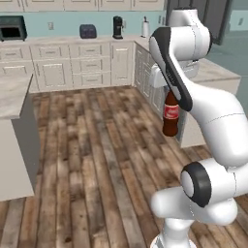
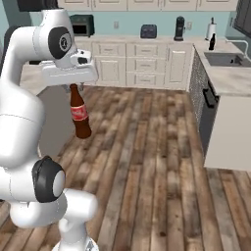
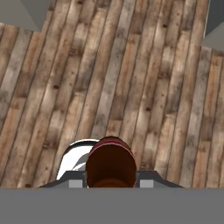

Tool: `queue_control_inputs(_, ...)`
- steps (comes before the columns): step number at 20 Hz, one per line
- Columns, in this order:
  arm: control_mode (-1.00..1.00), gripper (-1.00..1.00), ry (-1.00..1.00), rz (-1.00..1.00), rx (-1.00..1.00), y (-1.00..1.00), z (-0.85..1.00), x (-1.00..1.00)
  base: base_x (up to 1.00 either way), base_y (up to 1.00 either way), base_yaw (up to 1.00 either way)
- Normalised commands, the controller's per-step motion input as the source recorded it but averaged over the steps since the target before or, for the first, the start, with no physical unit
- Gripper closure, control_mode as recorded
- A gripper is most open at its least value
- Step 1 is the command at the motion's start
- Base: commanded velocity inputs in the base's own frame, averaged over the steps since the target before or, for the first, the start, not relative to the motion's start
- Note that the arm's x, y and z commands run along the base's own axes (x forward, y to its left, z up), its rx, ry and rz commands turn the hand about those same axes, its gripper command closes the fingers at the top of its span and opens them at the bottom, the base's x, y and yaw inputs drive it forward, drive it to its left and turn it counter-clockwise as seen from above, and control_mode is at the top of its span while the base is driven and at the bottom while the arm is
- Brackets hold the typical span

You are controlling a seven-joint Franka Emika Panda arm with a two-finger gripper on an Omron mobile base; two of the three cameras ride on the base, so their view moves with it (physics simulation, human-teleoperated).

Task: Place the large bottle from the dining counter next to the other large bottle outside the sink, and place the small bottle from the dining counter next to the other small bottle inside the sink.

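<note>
Nearest the base, the white arm folds up and over, and its gripper (image 2: 74,84) is closed narrowly on the neck of the large bottle (image 2: 80,115). The bottle hangs upright below the hand, red label facing out, well clear of the wooden floor (image 3: 131,65); in the hand view its brown shoulder sits at 6 o'clock between the finger tips, with planks and part of a white-and-black object behind it.

Farther off, at about 2 o'clock in the right base view, the desk (image 2: 230,81) carrying the sink (image 2: 226,59) runs along the wall, and a dark bottle (image 2: 212,41) stands at its far end beside the basin, too small to identify with certainty. Farthest away, the back wall desk holds a toaster (image 2: 148,31) and a coffee machine (image 2: 180,28).

The step in hand looks like carrying the bottle across to the sink. To do it well, keep the wrist level so the bottle stays plumb, drive smoothly to avoid swing, approach the desk edge with the base lifted above it, and lower beside the standing bottle without nudging it.
</note>
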Motion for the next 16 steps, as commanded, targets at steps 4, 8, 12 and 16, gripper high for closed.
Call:
queue_control_inputs(4,1.0,1.0,0.0,0.0,0.0,0.0,0.0,0.0,1.0,0.0,0.0)
queue_control_inputs(8,1.0,1.0,0.0,0.0,0.0,0.0,0.0,0.0,1.0,0.0,0.0)
queue_control_inputs(12,1.0,1.0,0.0,0.0,0.0,0.0,0.0,0.0,1.0,0.0,0.0)
queue_control_inputs(16,1.0,1.0,0.0,0.0,0.0,0.0,0.0,0.0,1.0,0.0,0.0)
